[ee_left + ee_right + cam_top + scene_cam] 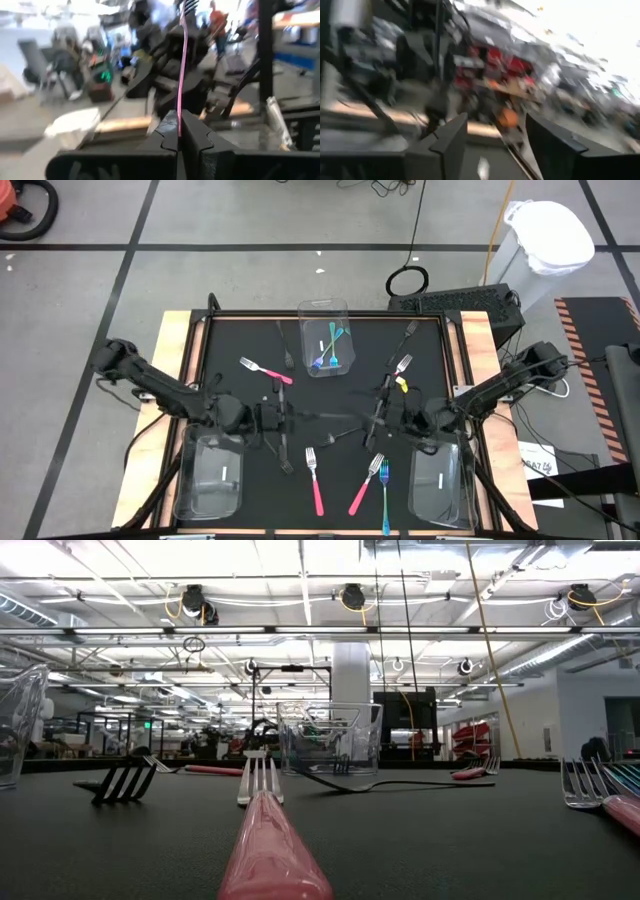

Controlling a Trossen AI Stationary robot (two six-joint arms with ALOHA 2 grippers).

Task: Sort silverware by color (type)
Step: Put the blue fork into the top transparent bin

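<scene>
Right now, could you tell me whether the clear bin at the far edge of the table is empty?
Not empty. The high view shows the clear bin holding teal and blue-handled utensils, lying inside its walls.

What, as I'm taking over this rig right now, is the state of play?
Left claw: shut on a pink fork, mid-table.
Right claw: open, empty, opposite it.
Done: teal forks lie in the far bin.
Left: four loose pink forks, one teal fork and several dark forks on the mat; side bins hold no forks.
</scene>
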